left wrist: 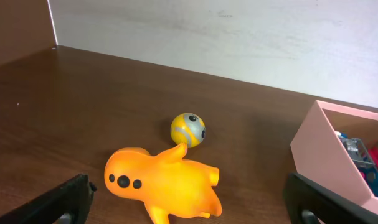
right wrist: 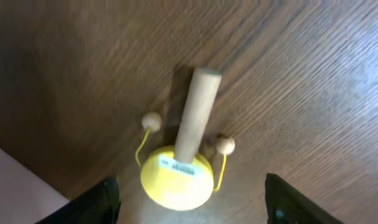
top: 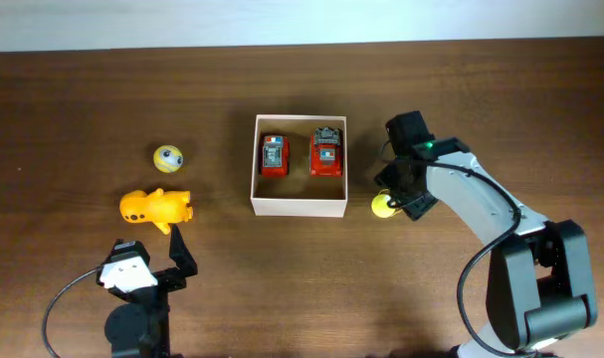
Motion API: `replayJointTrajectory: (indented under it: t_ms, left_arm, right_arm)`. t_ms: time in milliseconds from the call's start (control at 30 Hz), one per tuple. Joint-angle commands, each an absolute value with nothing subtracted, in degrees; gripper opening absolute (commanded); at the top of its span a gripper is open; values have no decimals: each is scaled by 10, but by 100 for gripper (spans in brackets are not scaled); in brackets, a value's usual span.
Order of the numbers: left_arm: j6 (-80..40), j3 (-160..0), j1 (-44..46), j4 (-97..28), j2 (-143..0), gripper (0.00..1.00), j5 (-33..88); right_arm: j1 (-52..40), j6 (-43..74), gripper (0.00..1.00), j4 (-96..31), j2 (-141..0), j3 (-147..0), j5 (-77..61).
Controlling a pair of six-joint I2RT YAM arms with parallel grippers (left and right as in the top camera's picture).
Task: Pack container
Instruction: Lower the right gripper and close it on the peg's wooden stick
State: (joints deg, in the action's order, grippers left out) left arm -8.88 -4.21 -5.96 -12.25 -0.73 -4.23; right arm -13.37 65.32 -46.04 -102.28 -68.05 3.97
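The container [top: 297,207] is a square white-walled box at the table's middle, with two red toy cars [top: 274,156] [top: 326,151] inside. Just right of it lies a yellow drum rattle [top: 382,206] with a wooden handle [right wrist: 198,112]. My right gripper [top: 401,194] hangs over the rattle [right wrist: 176,177], open, its fingers [right wrist: 98,199] on either side and apart from it. An orange animal toy [top: 155,208] and a yellow-grey ball [top: 168,157] lie at the left. My left gripper [top: 150,251] stands open just in front of the orange toy [left wrist: 164,183], holding nothing.
In the left wrist view the ball [left wrist: 188,129] sits behind the orange toy, and the container's corner [left wrist: 329,146] is at the right. A white wall [left wrist: 238,37] runs along the table's far edge. The container's corner [right wrist: 14,183] shows at the lower left of the right wrist view.
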Motion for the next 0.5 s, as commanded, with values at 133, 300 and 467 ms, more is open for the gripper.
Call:
replayJointTrajectory:
  t_ms: [133, 300, 467]
  left_arm:
    - [-90, -37, -60, -121, -3, 99, -34]
    - [-90, -37, -60, -121, -3, 99, -34]
    - [-90, -37, -60, -121, -3, 99, -34]
  right_arm:
    - [-134, 717, 66, -450, -1027, -676, 104]
    - [-134, 719, 65, -425, -1054, -675, 104]
    - [-134, 726, 65, -414, -1078, -675, 104]
